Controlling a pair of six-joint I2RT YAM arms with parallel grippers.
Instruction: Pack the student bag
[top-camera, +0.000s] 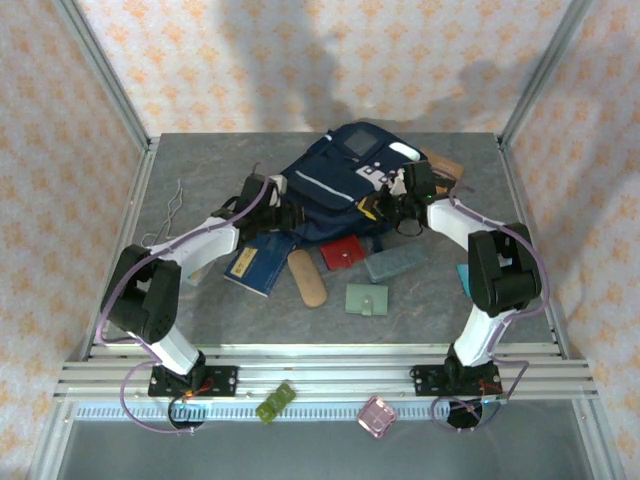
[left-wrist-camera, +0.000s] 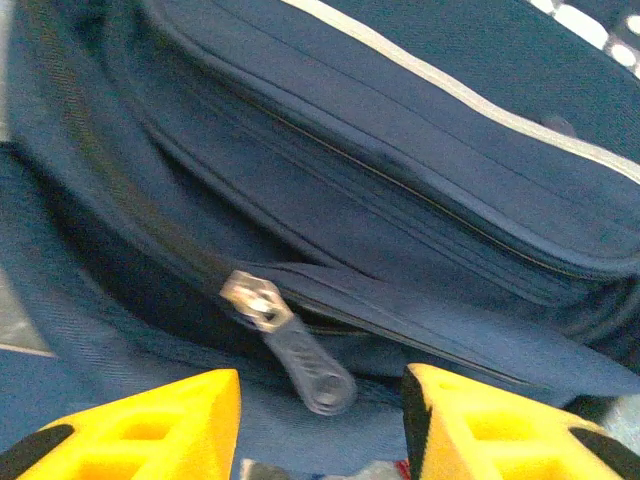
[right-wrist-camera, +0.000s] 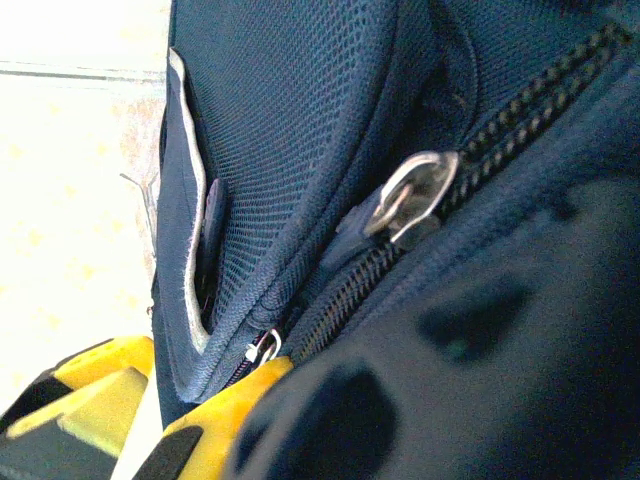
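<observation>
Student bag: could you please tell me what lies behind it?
A flat brown item pokes out behind the student bag at its far right side. The bag covers the rest, so I cannot identify it.

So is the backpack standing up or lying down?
Lying down. The navy backpack rests flat on the grey table, with its white and grey front patches facing up toward the overhead camera.

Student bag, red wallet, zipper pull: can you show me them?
student bag (top-camera: 335, 175), top external view, blue front panel.
red wallet (top-camera: 342, 254), top external view, its middle.
zipper pull (left-wrist-camera: 305, 362), left wrist view, grey tab.
</observation>
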